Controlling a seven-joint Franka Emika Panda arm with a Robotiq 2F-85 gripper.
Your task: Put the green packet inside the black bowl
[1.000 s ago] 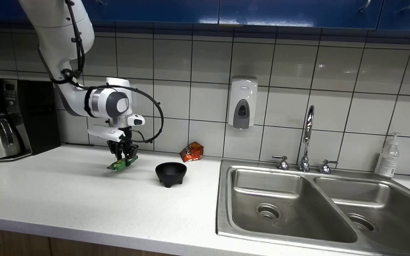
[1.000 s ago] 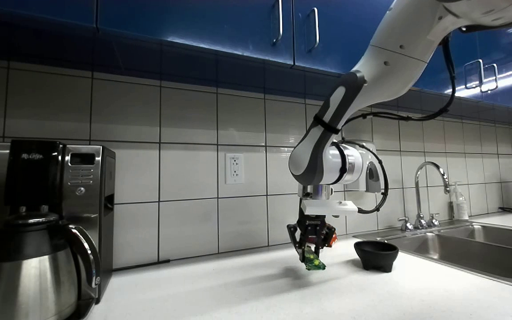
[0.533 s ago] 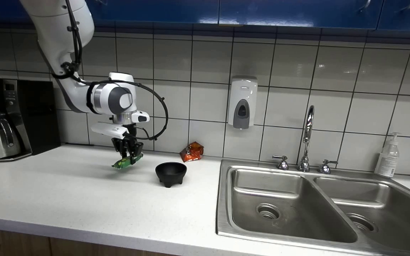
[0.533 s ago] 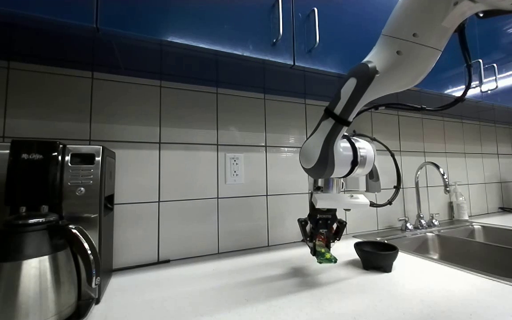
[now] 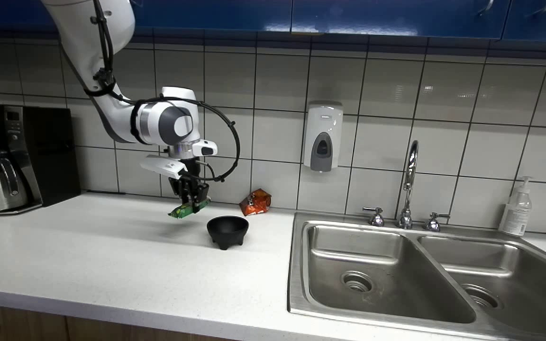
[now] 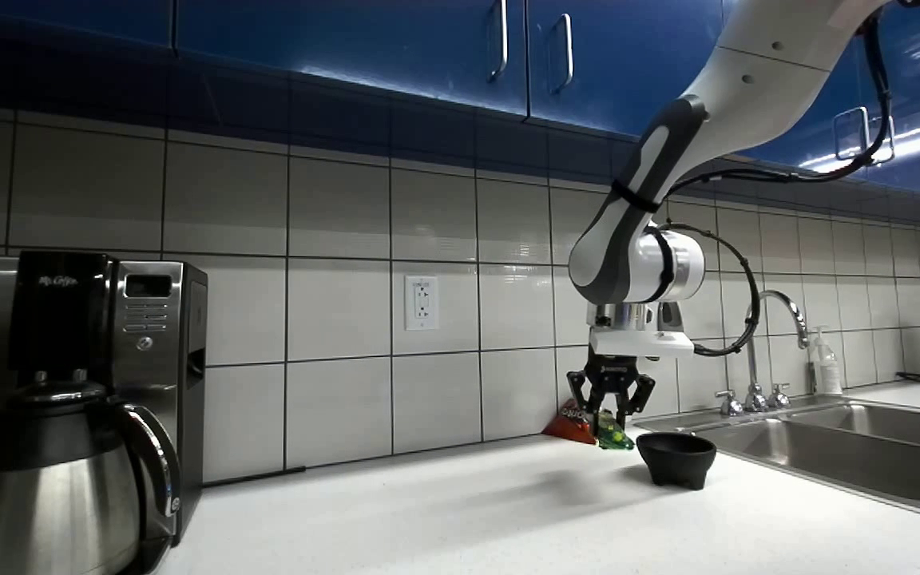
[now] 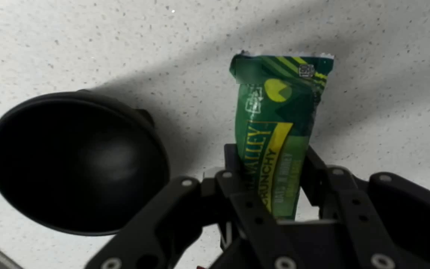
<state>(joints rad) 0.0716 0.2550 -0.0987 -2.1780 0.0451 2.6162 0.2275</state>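
My gripper is shut on the green packet and holds it above the counter; the gripper shows in both exterior views (image 5: pixel 191 206) (image 6: pixel 610 430). The packet shows in both exterior views (image 5: pixel 180 211) (image 6: pixel 615 438) and, printed green and yellow, in the wrist view (image 7: pixel 278 108). The fingers (image 7: pixel 271 168) press its two long sides; its near end is partly hidden. The black bowl stands upright on the counter in both exterior views (image 5: pixel 227 233) (image 6: pixel 677 463). In the wrist view the bowl (image 7: pixel 77 164) is left of the packet, apart from it, and its visible inside is dark and bare.
A red-orange packet (image 5: pixel 256 202) lies by the tiled wall behind the bowl. A steel double sink (image 5: pixel 296 270) is set into the counter beyond the bowl. A coffee maker (image 6: pixel 160 335) stands at the opposite end. A soap dispenser (image 5: pixel 323 137) hangs on the wall.
The gripper, holding the green packet, has moved toward the bowl and risen a little. The bowl and the red-orange packet have not moved.
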